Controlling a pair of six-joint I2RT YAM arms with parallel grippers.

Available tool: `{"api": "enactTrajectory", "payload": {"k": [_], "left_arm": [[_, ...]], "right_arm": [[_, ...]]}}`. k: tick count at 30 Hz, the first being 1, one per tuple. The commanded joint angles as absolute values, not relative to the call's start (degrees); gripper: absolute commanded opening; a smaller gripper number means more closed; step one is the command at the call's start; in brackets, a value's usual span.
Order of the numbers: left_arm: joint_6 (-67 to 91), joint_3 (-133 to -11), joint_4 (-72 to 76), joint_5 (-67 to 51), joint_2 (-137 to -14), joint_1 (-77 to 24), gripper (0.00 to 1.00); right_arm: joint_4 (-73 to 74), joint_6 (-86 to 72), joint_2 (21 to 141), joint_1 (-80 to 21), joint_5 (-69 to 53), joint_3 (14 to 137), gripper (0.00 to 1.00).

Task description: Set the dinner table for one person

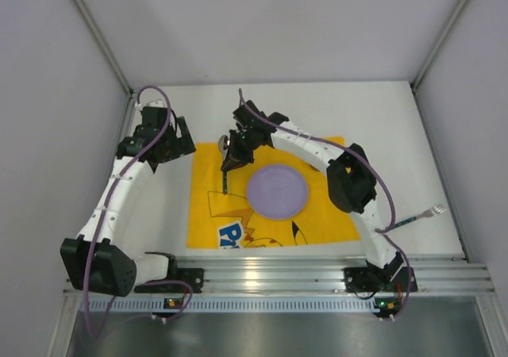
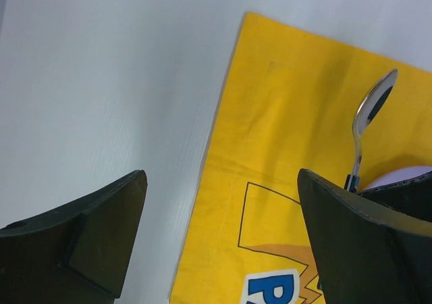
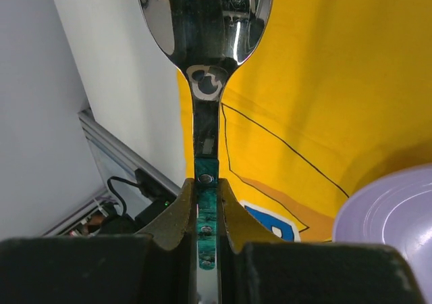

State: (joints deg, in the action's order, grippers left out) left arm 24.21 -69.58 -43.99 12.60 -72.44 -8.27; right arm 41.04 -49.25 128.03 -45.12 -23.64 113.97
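Right wrist: right pincer (image 3: 206, 190) clamps spoon (image 3: 206, 20) (by handle).

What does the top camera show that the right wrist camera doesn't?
Only the top view: the fork lying on the white table right of the yellow mat, and the left gripper beside the mat. Both: the right gripper shut on the teal handle of the spoon, the mat, the purple plate.
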Motion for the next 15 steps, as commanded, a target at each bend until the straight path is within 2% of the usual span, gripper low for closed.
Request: {"api": "enactTrajectory", "payload": {"k": [1,7,11,15], "left_arm": [[25.49,-67.94,-44.56,11.69,-69.09,-8.00,0.99],[24.79,-65.30,-42.98,11.34,-66.27,-8.00,0.99],[24.70,-65.21,-41.31,9.76,-68.02,-8.09,0.98],[25.40,-67.14,-39.46,6.60,-70.92,-8.09,0.99]], "right_arm": [[36.82,-50.37,123.68,-45.35,-23.92,114.53,0.00],[50.69,-38.34,114.99,-42.45,-17.96,110.75,0.00],[53.88,-32.88,103.29,-42.01,-10.73,94.63,0.00],[56.68,-30.68,94.41,-40.96,-3.01,84.39,0.00]]}}
